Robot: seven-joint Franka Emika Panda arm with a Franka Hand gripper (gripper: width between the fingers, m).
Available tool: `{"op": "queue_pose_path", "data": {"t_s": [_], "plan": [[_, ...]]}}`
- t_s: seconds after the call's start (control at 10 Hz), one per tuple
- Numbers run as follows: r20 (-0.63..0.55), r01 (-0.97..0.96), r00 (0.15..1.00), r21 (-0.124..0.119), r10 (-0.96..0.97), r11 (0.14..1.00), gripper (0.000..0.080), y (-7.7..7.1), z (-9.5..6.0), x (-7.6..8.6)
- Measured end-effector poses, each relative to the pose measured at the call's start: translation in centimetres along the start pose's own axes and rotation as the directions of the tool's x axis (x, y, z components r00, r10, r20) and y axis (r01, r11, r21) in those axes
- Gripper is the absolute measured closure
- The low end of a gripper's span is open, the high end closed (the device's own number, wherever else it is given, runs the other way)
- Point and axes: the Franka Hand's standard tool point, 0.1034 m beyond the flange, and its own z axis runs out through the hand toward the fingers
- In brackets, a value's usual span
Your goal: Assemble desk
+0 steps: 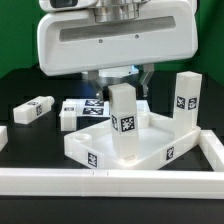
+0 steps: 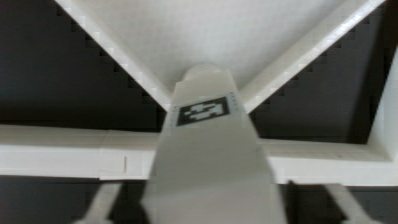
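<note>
The white desk top (image 1: 150, 150) lies with its raised rim up near the front rail. One white leg (image 1: 186, 98) stands upright at its corner on the exterior view's right. My gripper (image 1: 122, 86) hangs over the top and is closing on a second tagged leg (image 1: 123, 112), which stands nearly upright with its lower end inside the rim. In the wrist view this leg (image 2: 210, 150) runs out from between my fingers (image 2: 107, 203) toward a corner of the desk top (image 2: 214, 30). A third leg (image 1: 34, 110) lies loose on the exterior view's left.
The marker board (image 1: 88, 107) lies flat behind the desk top, with another white leg (image 1: 67, 118) beside it. The long white rail (image 1: 100, 183) edges the black table at the front. A white strip (image 2: 63, 155) crosses the wrist view behind the leg between my fingers.
</note>
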Motion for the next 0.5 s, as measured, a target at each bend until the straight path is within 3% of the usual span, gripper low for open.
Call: {"op": "queue_pose_path", "data": {"t_s": [0.5], "plan": [[0.0,-0.139,0.99,0.003,0.139,0.99,0.0511,0.18,-0.04,-0.01]]}}
